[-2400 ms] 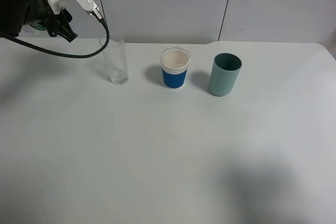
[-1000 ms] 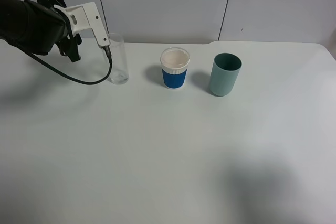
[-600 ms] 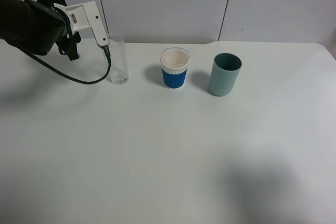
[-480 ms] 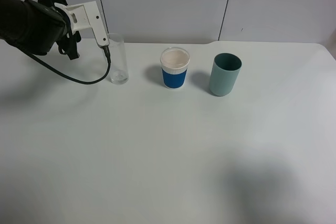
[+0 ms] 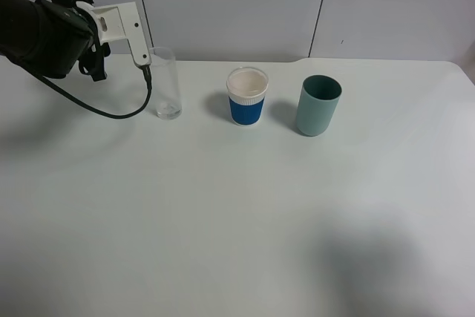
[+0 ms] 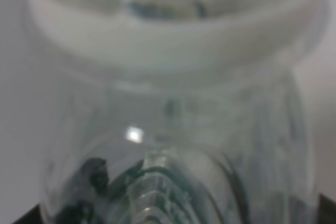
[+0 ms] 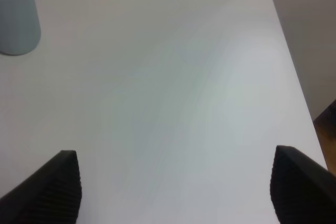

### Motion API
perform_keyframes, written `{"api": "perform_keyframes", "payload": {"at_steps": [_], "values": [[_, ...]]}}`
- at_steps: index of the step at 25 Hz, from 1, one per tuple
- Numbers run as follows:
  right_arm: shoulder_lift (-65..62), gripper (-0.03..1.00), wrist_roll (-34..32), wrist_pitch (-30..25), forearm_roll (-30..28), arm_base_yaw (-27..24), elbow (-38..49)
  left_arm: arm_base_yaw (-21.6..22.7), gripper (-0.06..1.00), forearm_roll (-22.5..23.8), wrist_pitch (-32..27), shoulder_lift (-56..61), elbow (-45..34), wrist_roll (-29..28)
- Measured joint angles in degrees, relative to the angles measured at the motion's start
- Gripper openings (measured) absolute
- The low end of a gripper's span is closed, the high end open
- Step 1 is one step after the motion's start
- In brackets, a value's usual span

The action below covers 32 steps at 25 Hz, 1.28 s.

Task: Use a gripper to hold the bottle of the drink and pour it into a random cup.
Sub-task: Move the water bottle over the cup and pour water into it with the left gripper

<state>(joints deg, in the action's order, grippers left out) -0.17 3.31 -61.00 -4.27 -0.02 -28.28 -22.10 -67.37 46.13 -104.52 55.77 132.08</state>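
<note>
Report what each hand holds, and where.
Left hand grips the bottle on its body, below the shoulder; exact spot hidden. Right hand holds nothing.

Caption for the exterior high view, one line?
Left arm raised beside the tall clear glass; blue-and-white cup and teal cup alongside.

Open hand [image 7: 181,184] above white table [image 7: 184,77], teal cup [image 7: 17,19] nearby.

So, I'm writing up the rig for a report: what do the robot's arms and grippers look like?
The left arm is a thick black cylinder with a white bracket at its end and a black cable looping off it. The right gripper shows two black fingers with ribbed faces.
</note>
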Motion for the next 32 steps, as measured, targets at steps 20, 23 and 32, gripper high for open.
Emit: {"api": "perform_keyframes", "payload": {"at_steps": [20, 23, 32], "values": [[0.0, 0.74, 0.0, 0.0, 0.0, 0.0, 0.0, -0.6, 0.54, 5.2, 1.7, 0.0, 0.0, 0.2], [0.0, 0.74, 0.0, 0.0, 0.0, 0.0, 0.0, -0.6, 0.54, 6.1, 1.7, 0.0, 0.0, 0.2], [0.0, 0.74, 0.0, 0.0, 0.0, 0.0, 0.0, -0.6, 0.54, 7.4, 1.7, 0.0, 0.0, 0.2]]}}
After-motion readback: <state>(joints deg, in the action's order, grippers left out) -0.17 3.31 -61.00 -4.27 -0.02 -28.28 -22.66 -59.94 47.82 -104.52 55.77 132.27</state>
